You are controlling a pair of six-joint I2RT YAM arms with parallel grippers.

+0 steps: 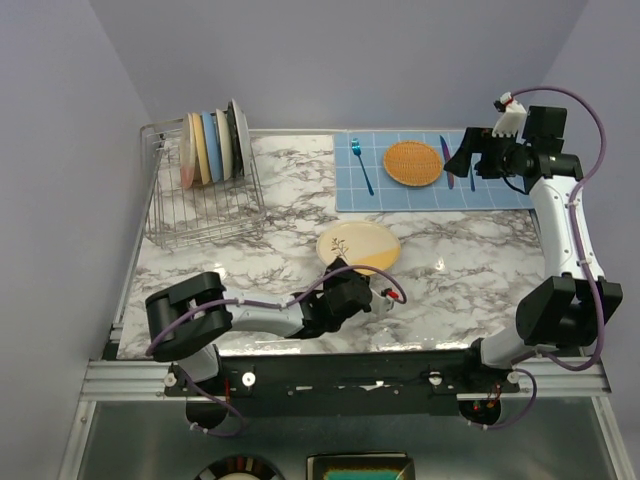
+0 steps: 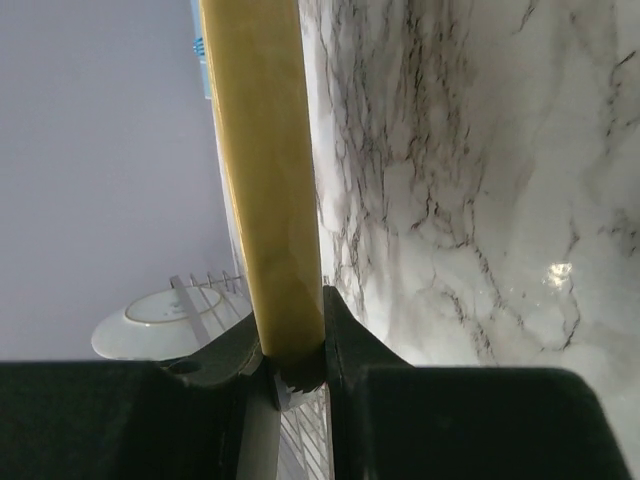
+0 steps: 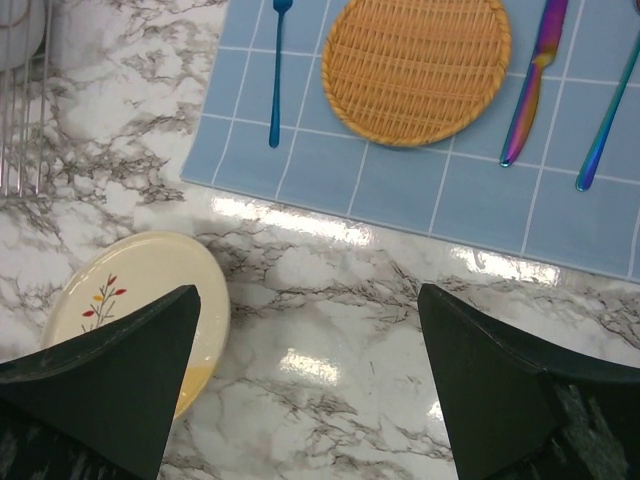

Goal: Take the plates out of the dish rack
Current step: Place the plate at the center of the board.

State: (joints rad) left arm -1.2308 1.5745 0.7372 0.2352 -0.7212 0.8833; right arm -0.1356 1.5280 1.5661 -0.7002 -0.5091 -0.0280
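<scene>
Plate (image 1: 358, 243) rim hidden between left fingers (image 2: 355, 352)

No lettering, label, brand name or number can be read in any of the three views; the only mark of any kind is a small painted twig with red tips on the plate (image 3: 150, 285) held above the marble table, a picture rather than writing.
</scene>
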